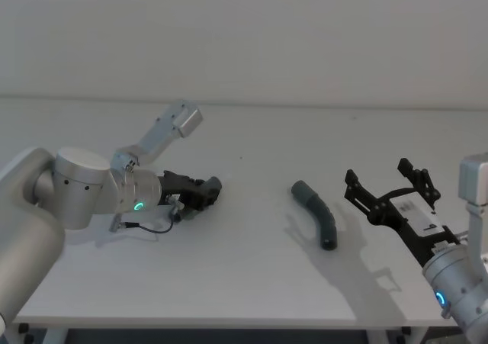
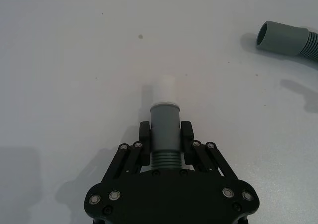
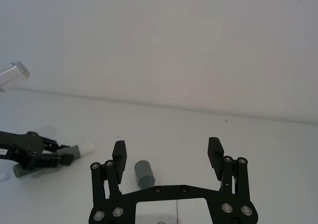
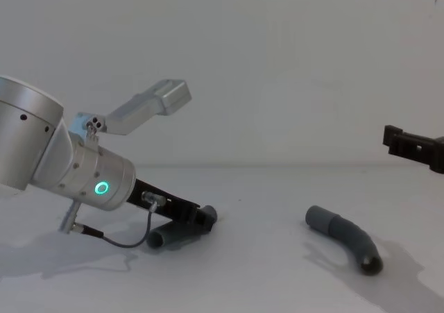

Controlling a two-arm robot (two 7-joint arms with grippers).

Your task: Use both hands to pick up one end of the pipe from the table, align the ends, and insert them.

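The pipe's spigot piece is clenched in our left tool; the socket piece lies ungrasped ahead of our released right tool. We judge aligning and inserting remain.

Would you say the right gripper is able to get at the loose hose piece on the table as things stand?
Probably yes. The right gripper is open near the loose hose piece, with only bare table between them; the left gripper, shut on the other piece, sits well apart.
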